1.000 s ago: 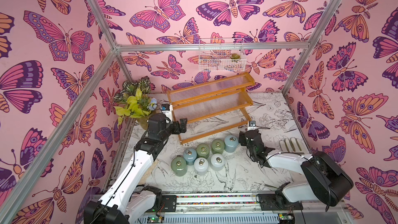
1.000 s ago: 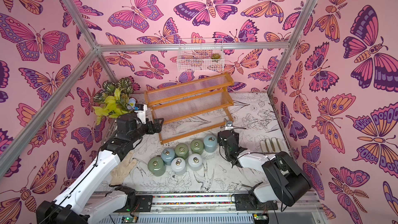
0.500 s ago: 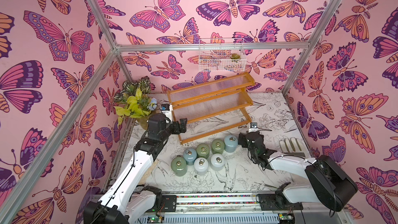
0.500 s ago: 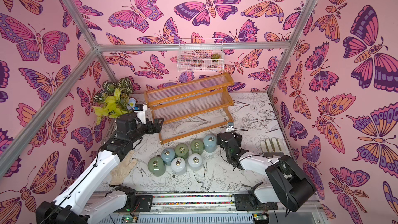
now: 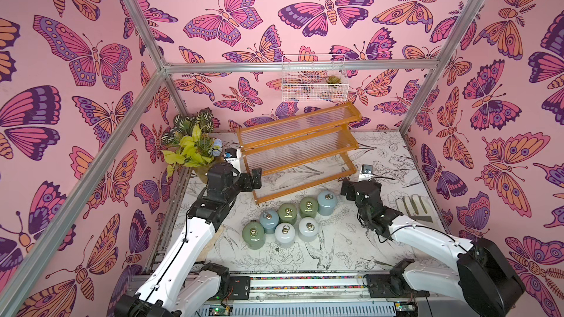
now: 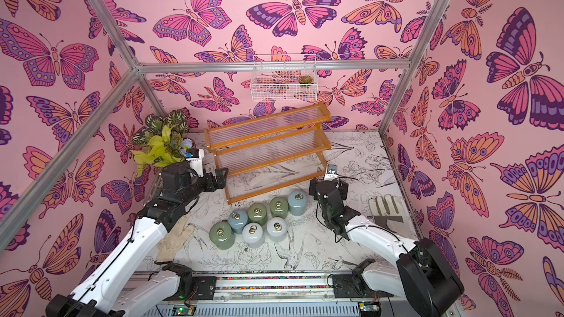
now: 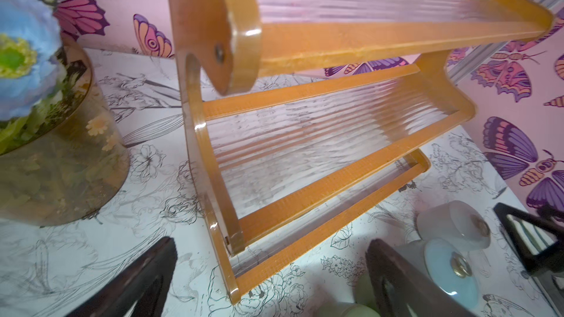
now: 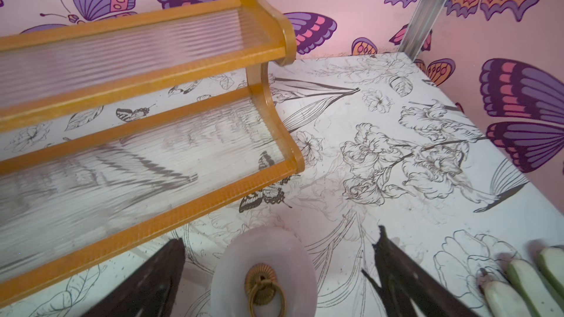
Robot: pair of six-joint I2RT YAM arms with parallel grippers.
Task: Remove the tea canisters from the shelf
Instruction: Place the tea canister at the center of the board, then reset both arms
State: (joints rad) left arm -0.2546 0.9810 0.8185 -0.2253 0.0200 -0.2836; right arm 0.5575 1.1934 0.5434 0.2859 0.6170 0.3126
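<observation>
Tea canisters (image 5: pixel 287 212): 7 stand clustered on the table (image 5: pixel 351 248) at lower centre of both top views, just in front of the shelf (image 5: pixel 297 150). An 8th, a white canister (image 8: pixel 262 272), is hidden there beneath the right gripper (image 8: pixel 279 236), whose claw is spread wide on either side of it without touching. The left gripper (image 7: pixel 271 240) is also spread wide and holds nothing. At upper centre the wire basket (image 5: pixel 311 94) holds a small succulent (image 5: pixel 332 80). The vase (image 7: pixel 61 163) holds leaves and a blue flower (image 7: pixel 24 56).
</observation>
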